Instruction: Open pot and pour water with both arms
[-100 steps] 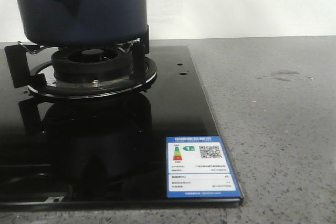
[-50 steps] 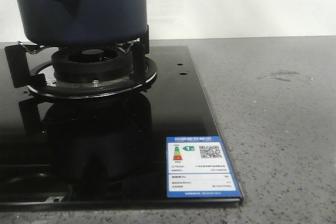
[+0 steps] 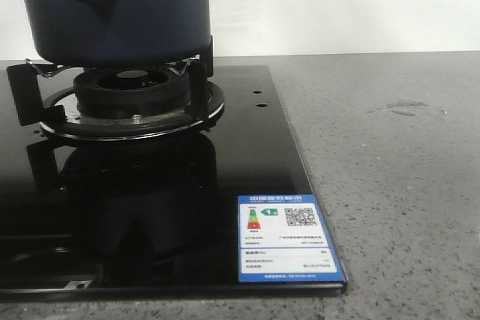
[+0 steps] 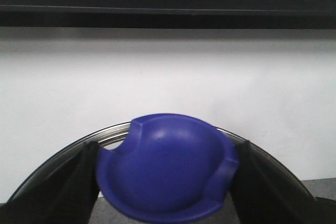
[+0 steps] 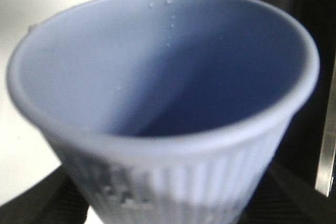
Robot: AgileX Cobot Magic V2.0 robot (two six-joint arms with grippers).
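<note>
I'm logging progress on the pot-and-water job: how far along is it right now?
Done, apparently: the lid is gripped in the left tool, seen against a white wall. In hand: the right tool holds the ribbed cup; only droplets show inside. Left: unclear whether pouring has happened; the pot sits on the burner.

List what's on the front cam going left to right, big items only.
pot sitting on the burner grate → energy label sticker on the black glass cooktop → grey stone counter with a small wet patch toward the right.
</note>
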